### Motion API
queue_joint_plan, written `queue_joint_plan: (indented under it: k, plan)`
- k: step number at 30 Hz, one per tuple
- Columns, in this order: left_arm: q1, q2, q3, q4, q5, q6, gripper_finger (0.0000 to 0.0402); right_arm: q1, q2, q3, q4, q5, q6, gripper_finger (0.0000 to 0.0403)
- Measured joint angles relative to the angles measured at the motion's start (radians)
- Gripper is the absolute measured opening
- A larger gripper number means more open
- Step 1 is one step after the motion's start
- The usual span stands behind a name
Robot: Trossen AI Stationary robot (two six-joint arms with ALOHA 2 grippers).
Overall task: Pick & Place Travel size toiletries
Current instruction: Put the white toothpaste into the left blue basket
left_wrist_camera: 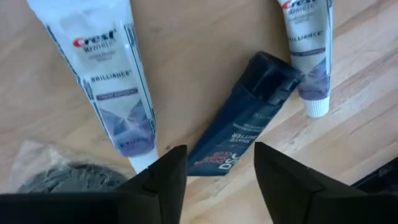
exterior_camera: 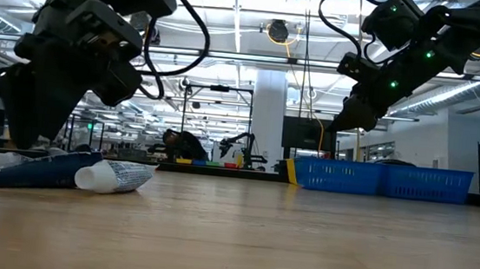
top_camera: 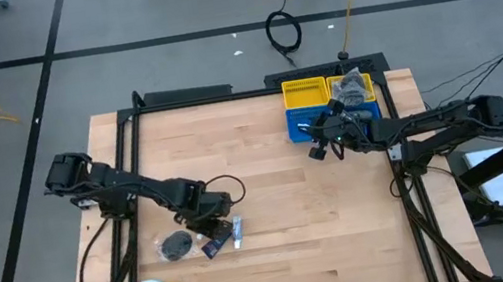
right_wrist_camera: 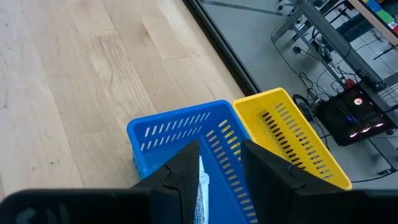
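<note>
In the lower left of the high view, the left gripper (top_camera: 213, 230) hangs low over a cluster of toiletries on the wooden table (top_camera: 287, 237), its fingers (left_wrist_camera: 163, 180) spread apart and empty around the flat end of a dark navy plastic tube (left_wrist_camera: 245, 112). Two white-and-blue toothpaste tubes (left_wrist_camera: 112, 81) lie beside the navy one, with a dark grey round piece in clear wrap (left_wrist_camera: 53, 174) just left. At upper right, the right gripper (right_wrist_camera: 221, 168) hovers released above a blue slotted plastic basket (right_wrist_camera: 174, 134), a white tube inside; a yellow slotted basket (right_wrist_camera: 298, 134) touches it.
</note>
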Motion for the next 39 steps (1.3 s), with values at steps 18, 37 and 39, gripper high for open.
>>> queue_joint_plan:
  k: [18,37,39]
  plan:
    - [-0.006,-0.001,0.001,-0.111,0.020,-0.048,0.0199,0.000,0.000,0.000,0.000,-0.001,0.019,0.0114]
    - [-0.070,-0.001,-0.002,-0.186,-0.142,-0.068,0.0198,0.000,0.000,0.000,0.000,-0.001,0.019,0.0114]
    - [-0.072,-0.001,-0.002,-0.186,-0.152,-0.069,0.0198,0.000,0.000,0.000,0.000,-0.001,0.019,0.0114]
